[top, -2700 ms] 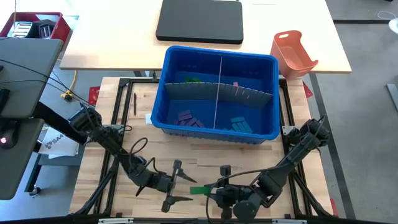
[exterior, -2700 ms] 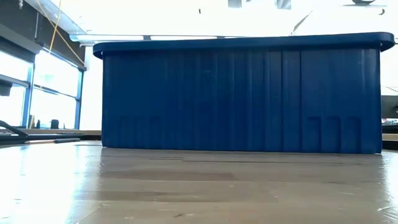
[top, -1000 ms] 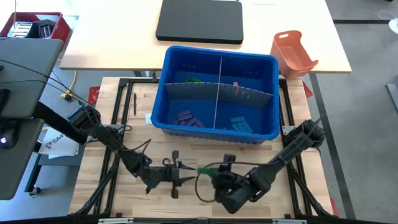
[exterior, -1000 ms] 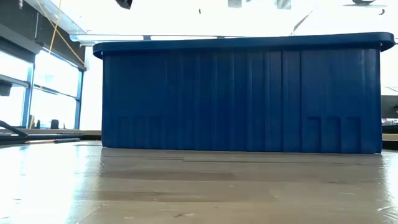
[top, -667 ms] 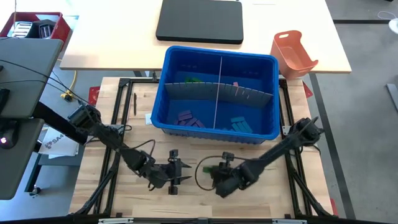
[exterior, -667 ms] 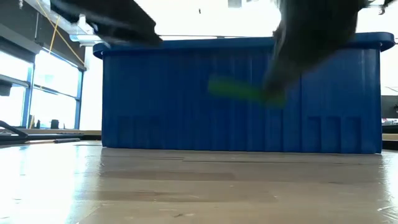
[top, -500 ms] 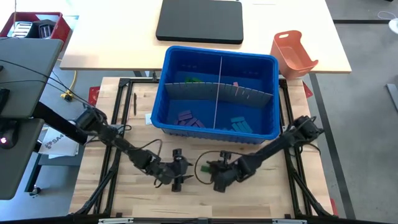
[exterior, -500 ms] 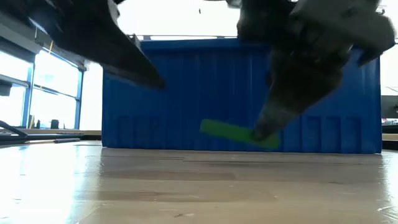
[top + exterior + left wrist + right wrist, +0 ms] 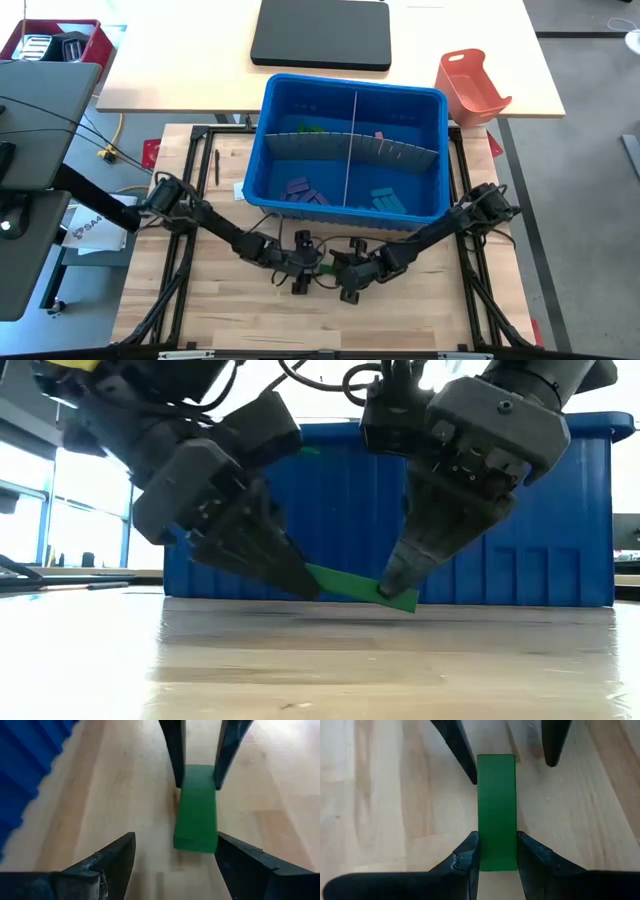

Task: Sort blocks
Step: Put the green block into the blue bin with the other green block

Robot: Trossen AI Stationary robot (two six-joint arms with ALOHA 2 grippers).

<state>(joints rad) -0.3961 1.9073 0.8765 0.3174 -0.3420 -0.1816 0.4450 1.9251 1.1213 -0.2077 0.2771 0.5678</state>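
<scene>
Green block (image 9: pixel 496 810), a flat rectangular piece, is clamped at one end between the fingers of the right end effector (image 9: pixel 497 851) and held at a shallow tilt, low over the wooden surface (image 9: pixel 210 300) just in front of the blue bin (image 9: pixel 262 140). The far end of the block projects freely toward the left end effector (image 9: pixel 172 857), whose fingers stand spread wide on either side of that free end, apparently without contact. This arrangement reads as a handover: the block is presented lengthwise so that the receiving fingers can close on the unheld end. The transfer is judged not yet complete, since the right end effector alone bears the piece. Inside the bin, a grey slotted divider (image 9: pixel 350 148) forms four compartments; other blocks lie sorted there, green (image 9: pixel 310 128), pink (image 9: pixel 379 136), purple (image 9: pixel 303 190) and blue (image 9: pixel 386 200). The green compartment sits on the left arm's side, which would explain the handover.
</scene>
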